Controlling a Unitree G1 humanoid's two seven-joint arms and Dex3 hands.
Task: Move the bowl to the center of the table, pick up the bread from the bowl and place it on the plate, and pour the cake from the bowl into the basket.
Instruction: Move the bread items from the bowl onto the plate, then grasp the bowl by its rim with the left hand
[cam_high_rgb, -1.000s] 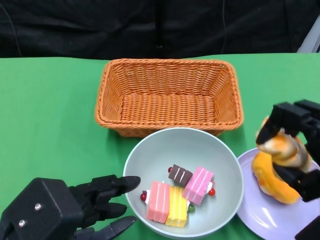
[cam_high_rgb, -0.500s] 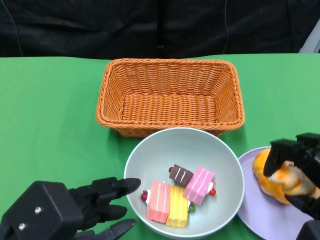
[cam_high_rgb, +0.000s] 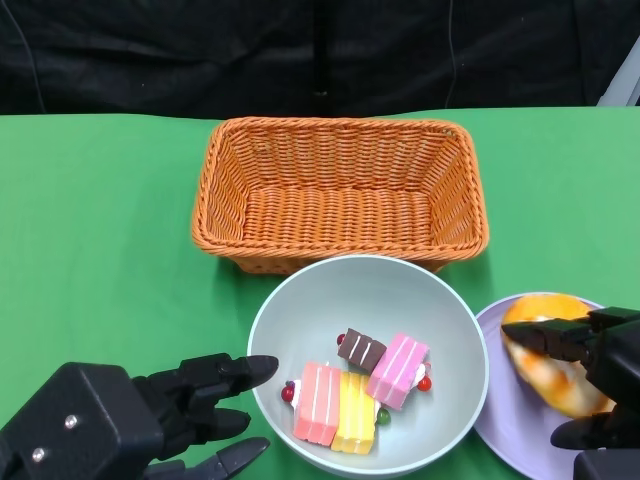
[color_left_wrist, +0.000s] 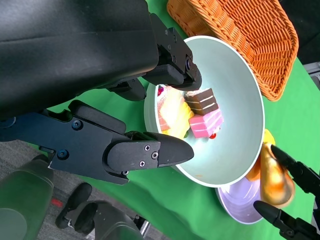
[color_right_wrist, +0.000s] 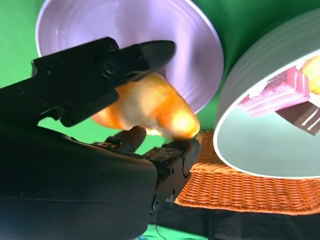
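The pale green bowl (cam_high_rgb: 300, 300) stands at the table's front middle and holds several cake pieces (cam_high_rgb: 345, 395), pink, yellow and brown. To its right the orange bread (cam_high_rgb: 560, 378) lies on the purple plate (cam_high_rgb: 505, 425). My right hand (cam_high_rgb: 600, 385) still holds the bread; the right wrist view shows the bread (color_right_wrist: 150, 107) between a straight finger and the thumb, both touching it. My left hand (cam_high_rgb: 150, 410) is open at the lower left, its fingers spread at the bowl's left rim, the fingertips reaching over it. The orange wicker basket (cam_high_rgb: 340, 190) stands empty behind the bowl.
The green table (cam_high_rgb: 90, 220) has bare room to the left of the basket and the bowl. Behind the table hangs a black backdrop. The basket's front wall almost meets the bowl's far rim.
My right hand has come down with the bread from above the plate onto it, and its fingers have straightened out. The left hand, bowl and basket have stayed put.
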